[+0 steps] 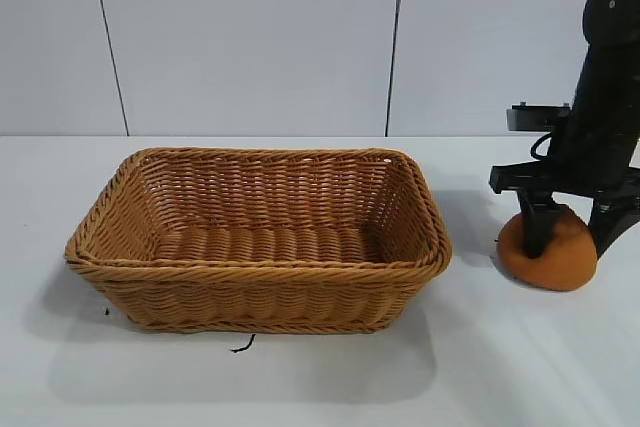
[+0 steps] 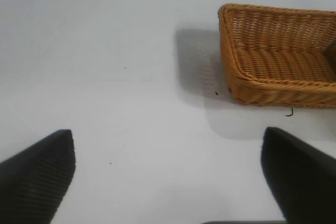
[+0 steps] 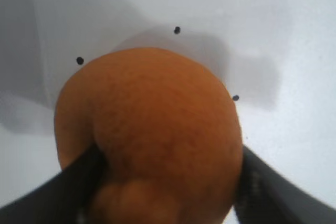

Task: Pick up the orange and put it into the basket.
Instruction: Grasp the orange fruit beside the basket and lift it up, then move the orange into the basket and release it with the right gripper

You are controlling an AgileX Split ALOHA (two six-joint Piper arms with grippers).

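Two things sit on the white table (image 1: 300,387): the basket (image 1: 258,243), wide and woven, standing empty toward the left, and the orange (image 1: 560,252), resting on the tabletop well off to the basket's right, clear of its rim. Over that orange the right gripper (image 1: 572,229) points straight down, one dark finger (image 1: 537,227) running down the front of the fruit and the other at its far right side. From the right wrist camera the orange (image 3: 152,135) fills the gap and both fingers (image 3: 58,195) press into its flanks, so the jaws are clamped on it while it sits on the table. Off to the left, the left gripper (image 2: 168,174) hangs above bare table with its jaws spread wide, the basket (image 2: 278,61) well ahead of it.
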